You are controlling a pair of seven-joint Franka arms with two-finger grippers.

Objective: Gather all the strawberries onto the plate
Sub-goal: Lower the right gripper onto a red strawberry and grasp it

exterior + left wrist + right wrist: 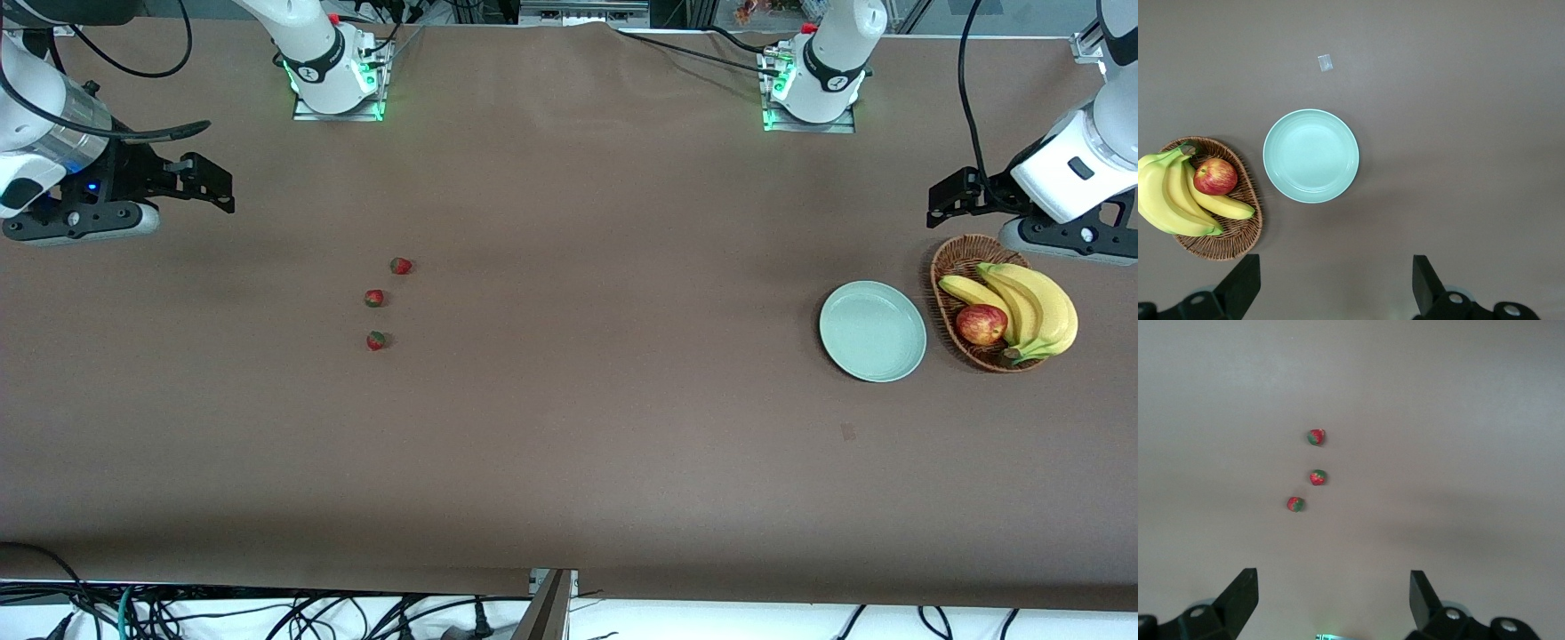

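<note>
Three tiny red strawberries (376,340) (373,298) (401,265) lie well apart from the empty round mint-green plate (872,331), while the left pincer (1337,283) and right pincer (1333,597) hover spread.

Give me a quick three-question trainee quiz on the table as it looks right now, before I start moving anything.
1. How many strawberries lie on the table?
2. True or false: the plate already holds a berry.
3. Which is beside the basket: A) the strawberries, B) the plate, C) the right hand?

Key
1. Three, in a short row toward the right arm's end.
2. False; it is bare.
3. B. Both the right hand and the left hand are open and hold nothing.
</note>
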